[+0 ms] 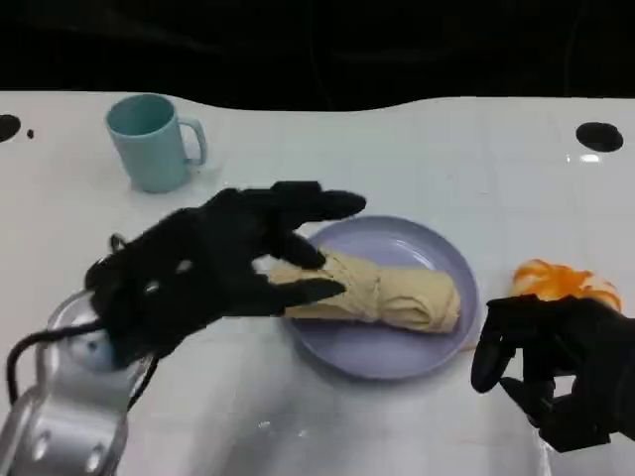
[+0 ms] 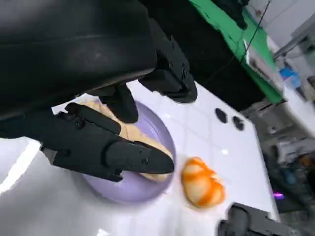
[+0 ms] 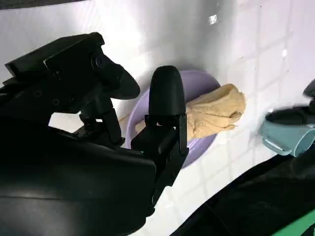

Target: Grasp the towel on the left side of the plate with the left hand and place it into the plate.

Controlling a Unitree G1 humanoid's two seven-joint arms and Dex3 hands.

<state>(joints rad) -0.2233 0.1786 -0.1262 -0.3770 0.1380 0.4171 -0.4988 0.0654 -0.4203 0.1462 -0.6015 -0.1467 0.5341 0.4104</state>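
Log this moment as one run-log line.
towel: lying in plate | left hand: open and empty, above towel | right hand: holding nothing, beside plate | cup: upright, apart

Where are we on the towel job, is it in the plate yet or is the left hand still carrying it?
Done: the rolled towel lies in the purple plate, one end at the plate's left rim. In hand: the left hand is above the towel, open and holding nothing. Left: move the hand away from over the plate. The right hand rests beside the plate, holding nothing.
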